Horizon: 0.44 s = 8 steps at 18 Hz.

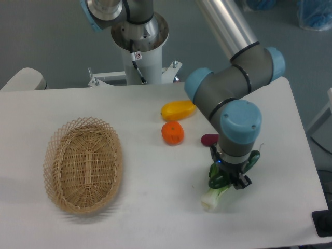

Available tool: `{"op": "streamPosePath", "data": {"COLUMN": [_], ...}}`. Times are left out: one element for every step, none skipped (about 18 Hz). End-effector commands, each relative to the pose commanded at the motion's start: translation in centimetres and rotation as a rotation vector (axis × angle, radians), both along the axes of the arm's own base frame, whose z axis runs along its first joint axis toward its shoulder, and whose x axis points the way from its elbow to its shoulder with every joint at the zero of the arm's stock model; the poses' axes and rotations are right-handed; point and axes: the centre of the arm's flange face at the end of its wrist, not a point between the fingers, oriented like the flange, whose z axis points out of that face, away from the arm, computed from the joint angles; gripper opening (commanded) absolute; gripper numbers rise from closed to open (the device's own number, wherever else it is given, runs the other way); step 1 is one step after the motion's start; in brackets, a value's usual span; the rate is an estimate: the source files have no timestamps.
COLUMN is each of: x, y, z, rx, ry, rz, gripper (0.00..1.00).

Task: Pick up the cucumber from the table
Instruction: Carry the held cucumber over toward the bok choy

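White table (pixel 62 228) spans the view, arm reaching down over its right part; woven oval basket (pixel 83 165) sits far left of the fingers, well apart from everything else; arm's blue-capped wrist hangs straight above the gripper (pixel 231 181) and hides most of it from the camera; bok choy (pixel 211 198) lies directly under and just below-left of the fingers, white stem end poking out toward the table's front edge, leaves hidden under the wrist; cucumber (pixel 217 180) is at the fingers, dark green end showing to their left and a thin curved stem tip sticking out on the right side of the wrist, so it runs across under the gripper; fingers look clenched on the cucumber, though whether it is off the table or touching the bok choy cannot be told; yellow elongated fruit (pixel 177 110) lies up-left of the fingers, well apart; orange (pixel 173 133) sits just below it, left of the fingers; small dark red item (pixel 208 139) lies close above-left of the fingers, partly hidden by the arm.
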Motion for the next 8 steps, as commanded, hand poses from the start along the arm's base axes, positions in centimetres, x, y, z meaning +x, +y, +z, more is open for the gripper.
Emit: {"op": "streamPosePath", "data": {"x": [-0.12, -0.24, -0.39, -0.44, -0.55, -0.63, -0.7, -0.7], "y": [-0.05, -0.22, -0.38, -0.36, -0.42, -0.5, -0.45, -0.45], "z": [-0.04, -0.11, -0.11, -0.15, -0.37, -0.37, -0.33, -0.33], "rx": [0.0, 0.0, -0.001, -0.001, -0.003, -0.003, -0.002, -0.002], "ry": [0.0, -0.002, -0.001, -0.001, -0.003, -0.003, -0.002, -0.002], "rz": [0.0, -0.003, -0.014, -0.02, -0.019, -0.018, -0.018, -0.02], "gripper": [0.25, 0.25, 0.25, 0.25, 0.25, 0.25, 0.25, 0.25]}}
